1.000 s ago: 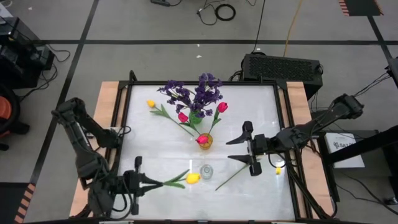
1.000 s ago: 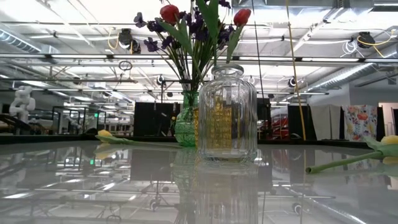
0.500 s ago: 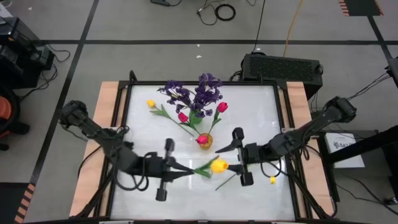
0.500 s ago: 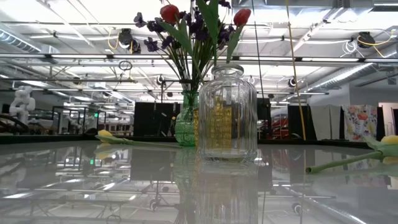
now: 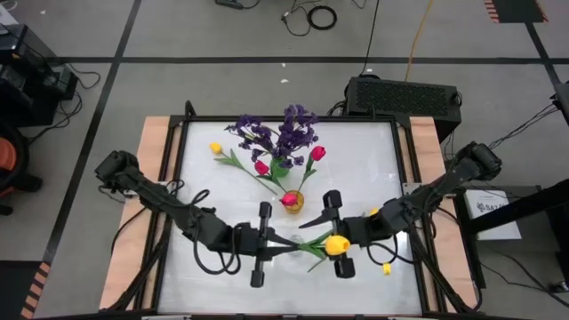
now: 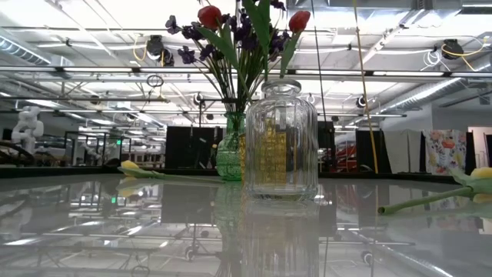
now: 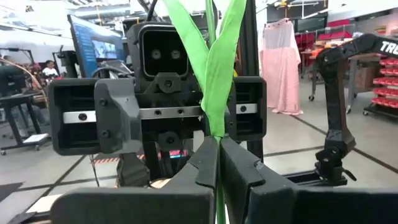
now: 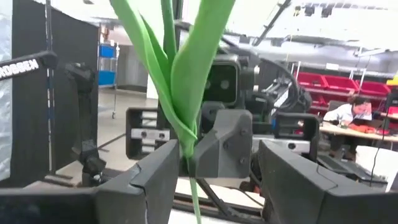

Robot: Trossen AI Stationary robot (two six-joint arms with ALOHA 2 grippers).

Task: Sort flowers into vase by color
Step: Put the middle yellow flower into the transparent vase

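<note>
Both arms meet in the lower middle of the high view, above the white table [image 5: 204, 191]. The left claw [image 5: 277, 244] is pressed together on the green stem of a yellow tulip [image 5: 335, 244]. In the left wrist view the two dark fingers [image 7: 205, 163] close on the stem with the leaves rising above them. The right claw [image 5: 335, 233] faces the left claw from the opposite side with its fingers spread. In the right wrist view the stem and leaves [image 8: 177, 81] stand between the spread fingers [image 8: 163, 171]; contact with either finger cannot be determined. In the high view the yellow bloom lies at the right claw, between its fingers.

The green vase [image 6: 228, 158] stands in the upper middle of the table and holds purple sprigs [image 5: 284, 135]. The amber vase [image 5: 292, 202] sits just below it in the high view, with two pink-red tulips standing in it and a pink-red bloom at its mouth. A clear glass jar [image 6: 280, 142] stands at the centre of the low view, in front of the other vases. One loose yellow tulip [image 5: 215, 148] lies on the table at the upper left of the vases.
</note>
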